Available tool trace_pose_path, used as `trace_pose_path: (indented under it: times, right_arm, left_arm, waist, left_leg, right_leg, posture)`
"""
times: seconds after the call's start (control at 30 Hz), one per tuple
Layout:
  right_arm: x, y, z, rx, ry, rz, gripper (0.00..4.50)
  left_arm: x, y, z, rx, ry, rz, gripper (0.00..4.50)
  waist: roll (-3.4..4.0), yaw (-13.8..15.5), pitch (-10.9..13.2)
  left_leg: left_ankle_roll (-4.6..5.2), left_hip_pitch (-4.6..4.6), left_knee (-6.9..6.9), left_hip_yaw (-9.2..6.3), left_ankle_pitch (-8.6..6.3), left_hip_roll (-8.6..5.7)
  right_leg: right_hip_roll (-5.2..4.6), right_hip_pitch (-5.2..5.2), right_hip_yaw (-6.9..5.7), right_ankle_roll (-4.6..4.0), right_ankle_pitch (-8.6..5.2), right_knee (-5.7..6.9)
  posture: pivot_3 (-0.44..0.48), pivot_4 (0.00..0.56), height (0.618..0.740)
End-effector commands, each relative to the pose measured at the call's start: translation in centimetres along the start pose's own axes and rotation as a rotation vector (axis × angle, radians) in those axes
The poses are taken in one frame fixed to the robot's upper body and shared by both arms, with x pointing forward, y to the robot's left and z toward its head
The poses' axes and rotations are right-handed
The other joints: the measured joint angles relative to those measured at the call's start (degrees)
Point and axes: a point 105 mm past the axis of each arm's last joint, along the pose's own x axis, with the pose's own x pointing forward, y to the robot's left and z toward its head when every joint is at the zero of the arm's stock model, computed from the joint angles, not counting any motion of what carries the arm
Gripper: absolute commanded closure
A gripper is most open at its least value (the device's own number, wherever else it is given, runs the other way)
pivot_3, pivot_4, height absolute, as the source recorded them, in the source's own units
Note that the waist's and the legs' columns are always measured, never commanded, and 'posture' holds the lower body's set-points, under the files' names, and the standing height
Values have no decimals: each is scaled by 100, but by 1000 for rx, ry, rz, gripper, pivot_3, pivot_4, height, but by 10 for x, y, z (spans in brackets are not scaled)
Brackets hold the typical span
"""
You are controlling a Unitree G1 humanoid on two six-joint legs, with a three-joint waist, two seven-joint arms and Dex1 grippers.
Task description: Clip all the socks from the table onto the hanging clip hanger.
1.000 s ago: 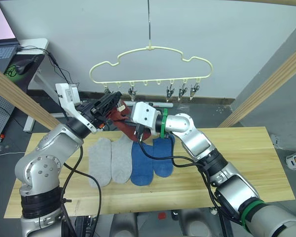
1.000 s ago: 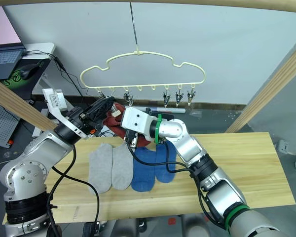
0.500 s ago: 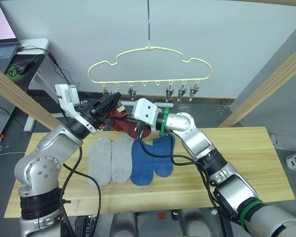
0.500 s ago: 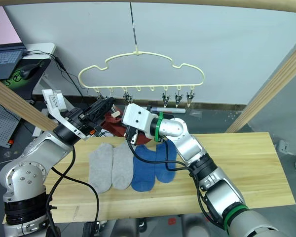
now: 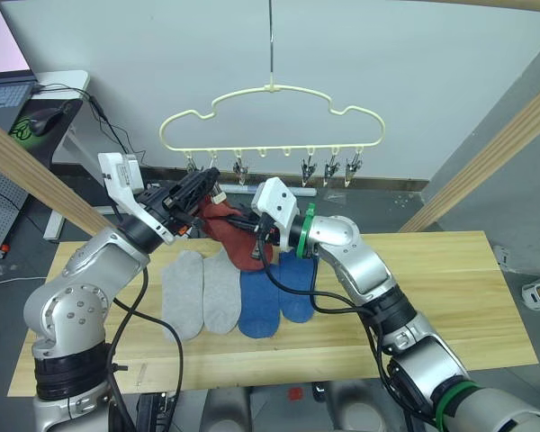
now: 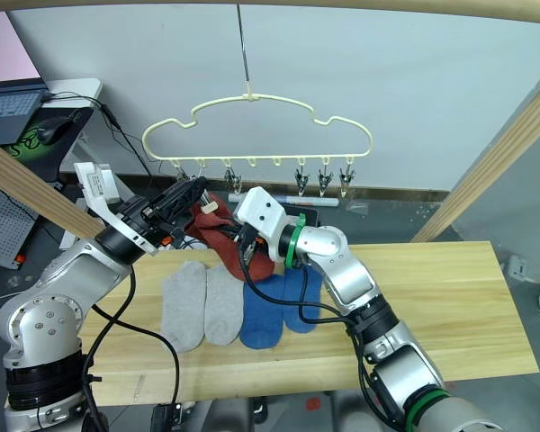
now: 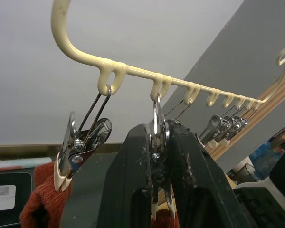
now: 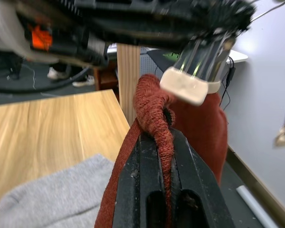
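Tightly pinched: nubbly rust sock (image 8: 154, 118), silvery clip (image 7: 157, 142).

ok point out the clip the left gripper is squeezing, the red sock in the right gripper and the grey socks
clip (image 7: 157, 137): left wrist view, its metal body between the fingers
red sock (image 8: 154, 111): right wrist view, bunched edge above the fingers
grey socks (image 5: 202, 292): left eye view, where the flat pair meet
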Motion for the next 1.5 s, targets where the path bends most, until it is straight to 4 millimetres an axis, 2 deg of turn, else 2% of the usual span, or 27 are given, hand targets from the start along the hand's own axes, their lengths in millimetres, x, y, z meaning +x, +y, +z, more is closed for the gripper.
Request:
trace_pose_path:
  times: [0.03, 0.2, 0.77, 0.83, 0.87, 1.13, 1.5]
  right_arm:
    - [2, 4, 21, 4, -82, 5, 4500]
    - [4, 5, 25, 27, -96, 2, 4500]
    - [6, -1, 21, 7, -77, -53, 4500]
    - [8, -1, 21, 9, -76, -50, 4500]
    - [9, 0, 20, 9, -75, -49, 4500]
    - [17, 1, 18, 7, -64, -29, 4500]
    - [22, -1, 12, 17, -43, -30, 4500]
  left_arm:
    - [-2, -7, 8, 25, -30, -23, 4253]
    - [-2, -7, 8, 22, -31, -21, 4253]
    - [-4, -7, 6, 3, -17, -25, 4253]
    - [-6, -5, 7, 8, -24, -12, 3542]
    - [-6, -4, 8, 9, -25, -9, 3359]
    - [-11, -5, 11, 3, -25, -25, 918]
    - [-25, -5, 4, 58, 51, -11, 918]
  waist:
    - [0, 0, 0]
    - [0, 3, 0]
    - [0, 8, 0]
    - [0, 7, 0]
    - [0, 8, 0]
    - [-3, 20, -2]
    - [-5, 82, -5]
  left_leg:
    - [0, 0, 0, 0, 0, -1]
    - [0, 0, 0, -1, 1, -1]
    - [0, 0, 0, -1, 1, -2]
    - [0, 0, 0, -1, 1, -2]
    - [0, 0, 0, -1, 1, -2]
    - [0, 0, 1, -2, 2, -2]
    - [-2, 0, 1, -3, 3, -1]
  right_leg:
    - [0, 0, 0, 0, 0, 0]
    - [1, 0, -1, 0, 0, 0]
    - [1, 0, -1, 0, 0, 0]
    - [1, 0, -1, 0, 0, 0]
    - [1, 0, -1, 0, 0, 0]
    - [1, 0, -2, -1, 1, 1]
    - [1, 0, -4, -2, 1, 1]
  posture:
    - [-66, 274, 740]
    - [-66, 274, 740]
    - [-65, 276, 740]
    - [-64, 274, 740]
    - [-64, 274, 740]
    - [-50, 269, 740]
    - [-32, 266, 740]
